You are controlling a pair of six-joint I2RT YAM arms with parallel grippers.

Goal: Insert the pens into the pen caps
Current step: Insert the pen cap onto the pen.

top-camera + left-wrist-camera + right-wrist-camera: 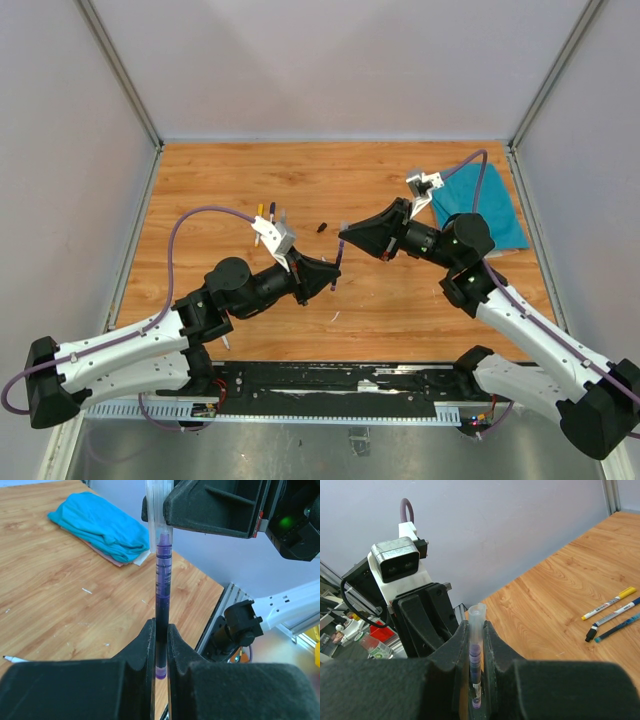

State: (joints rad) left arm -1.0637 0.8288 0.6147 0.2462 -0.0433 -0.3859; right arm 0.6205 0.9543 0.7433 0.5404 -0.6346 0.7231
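Note:
My left gripper (160,628) is shut on the lower barrel of a dark purple pen (162,580), held above the table. Its upper end sits inside a clear, translucent pen cap (156,515). My right gripper (476,627) is shut on that cap (476,622), and the purple pen shows through it. In the top view the two grippers (332,280) (345,243) meet tip to tip over the table's middle with the pen (338,262) between them. Three more pens (268,212) lie behind the left wrist. A small black cap (322,227) lies near them.
A folded teal cloth (480,205) lies at the back right. In the right wrist view a yellow-ended pen (610,602), a blue one (618,612) and a dark one (615,629) lie side by side. A pale scrap (335,317) lies near the front.

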